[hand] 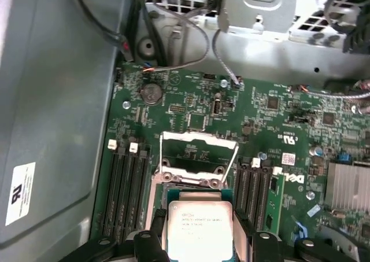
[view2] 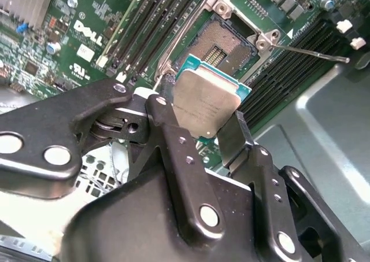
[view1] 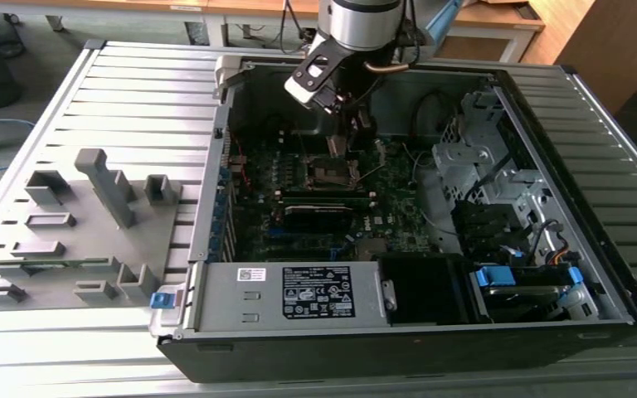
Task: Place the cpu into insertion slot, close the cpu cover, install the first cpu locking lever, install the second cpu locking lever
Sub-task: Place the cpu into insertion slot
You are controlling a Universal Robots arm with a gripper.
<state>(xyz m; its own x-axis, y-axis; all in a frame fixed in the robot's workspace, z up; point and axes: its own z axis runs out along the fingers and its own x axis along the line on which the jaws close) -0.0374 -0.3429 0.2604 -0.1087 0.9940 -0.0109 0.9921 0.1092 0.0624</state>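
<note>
cpu (view2: 208,100) clamped in claw (view2: 199,118), near insertion slot (view2: 222,42)

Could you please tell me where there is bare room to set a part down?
The slatted table is bare at the exterior view's right of the case and at upper left, above the grey fixture. Crowded inside, where the tool grips the cpu.

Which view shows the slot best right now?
The second wrist view: the slot lies open, its dark centre plain beyond the cpu. In the first wrist view the cpu hides most of it. The exterior view shows it small and dark near the pincer.
</note>
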